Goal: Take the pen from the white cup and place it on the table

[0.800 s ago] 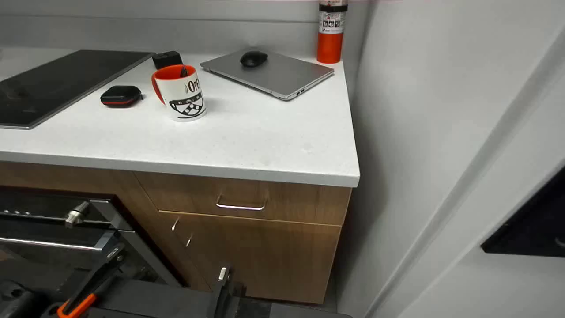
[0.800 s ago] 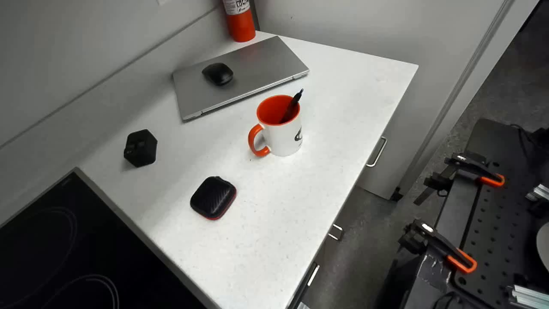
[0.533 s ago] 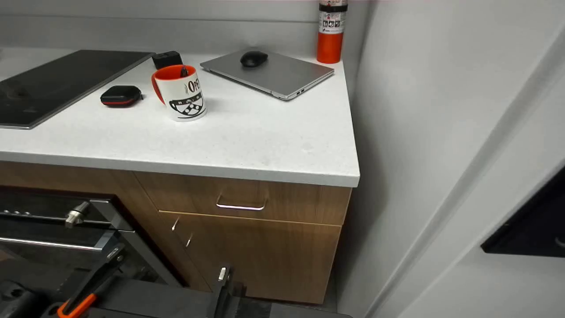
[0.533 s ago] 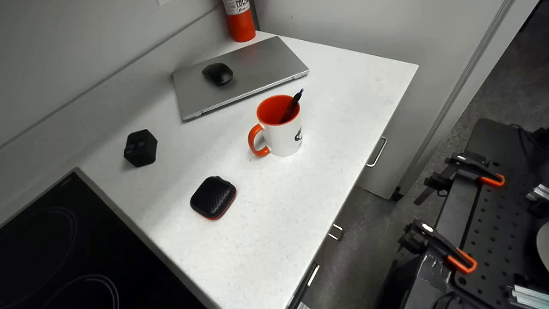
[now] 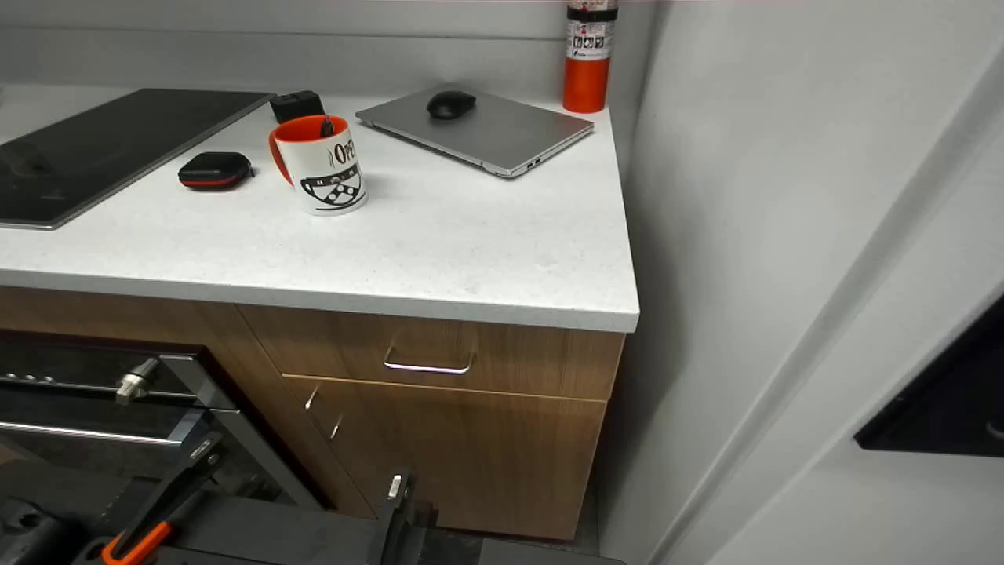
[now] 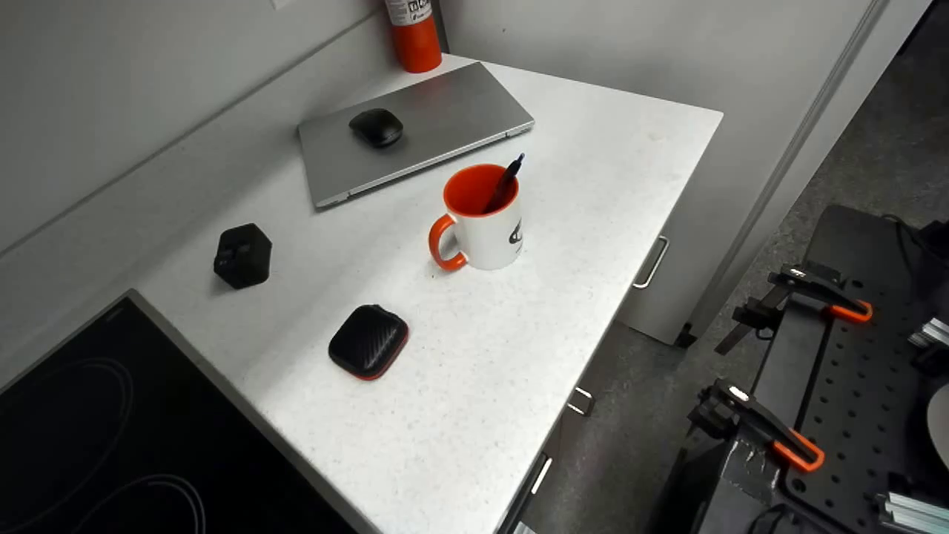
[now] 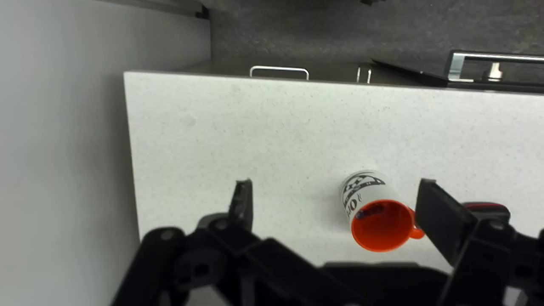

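Observation:
The white cup stands upright on the table in both exterior views [image 5: 318, 176] [image 6: 489, 241], red inside with black print. The dark pen leans inside the cup, its tip above the rim in both exterior views [image 5: 327, 127] [image 6: 507, 182]. The table is the white countertop [image 5: 471, 251] [image 6: 474, 363]. In the wrist view my gripper [image 7: 335, 182] is open and empty, seen above the table [image 7: 255, 127]. The cup [image 7: 381, 191] appears between the fingers, closer to the right finger, which overlaps its handle. The pen [image 7: 369, 211] shows end-on inside. The gripper is outside both exterior views.
A closed laptop [image 5: 502, 133] carries a black mouse [image 5: 451, 104]. A fire extinguisher [image 5: 586, 82] stands in the back corner by a wall. A black case [image 6: 368, 343], a black cube [image 6: 243, 256] and a cooktop [image 6: 111, 430] lie on the handle side of the cup.

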`<act>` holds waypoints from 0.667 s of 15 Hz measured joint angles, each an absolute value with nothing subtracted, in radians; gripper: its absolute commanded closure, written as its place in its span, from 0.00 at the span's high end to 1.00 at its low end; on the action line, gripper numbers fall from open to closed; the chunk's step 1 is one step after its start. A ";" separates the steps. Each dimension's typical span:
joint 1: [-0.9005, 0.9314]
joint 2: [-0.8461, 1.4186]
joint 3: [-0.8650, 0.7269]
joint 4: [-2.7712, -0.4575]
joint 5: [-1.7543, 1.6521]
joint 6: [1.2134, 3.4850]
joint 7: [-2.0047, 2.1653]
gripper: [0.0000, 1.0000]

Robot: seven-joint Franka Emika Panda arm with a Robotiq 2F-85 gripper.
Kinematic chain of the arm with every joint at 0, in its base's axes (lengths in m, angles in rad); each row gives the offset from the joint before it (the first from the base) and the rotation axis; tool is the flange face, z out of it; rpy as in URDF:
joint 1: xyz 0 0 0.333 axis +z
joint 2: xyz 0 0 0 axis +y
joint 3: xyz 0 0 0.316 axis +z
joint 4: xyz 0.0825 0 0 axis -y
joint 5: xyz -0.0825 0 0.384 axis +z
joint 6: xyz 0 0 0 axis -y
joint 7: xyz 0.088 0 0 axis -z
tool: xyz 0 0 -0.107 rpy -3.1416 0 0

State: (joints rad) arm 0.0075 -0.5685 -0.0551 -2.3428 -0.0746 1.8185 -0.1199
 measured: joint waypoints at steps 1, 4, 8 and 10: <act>0.016 -0.537 -0.070 -2.350 -0.042 1.867 -0.154 1.00; 0.036 -0.439 -0.103 -2.363 0.044 1.950 -0.260 1.00; 0.040 -0.379 -0.123 -2.350 0.098 1.953 -0.333 1.00; 0.040 -0.379 -0.123 -2.347 0.099 1.953 -0.335 1.00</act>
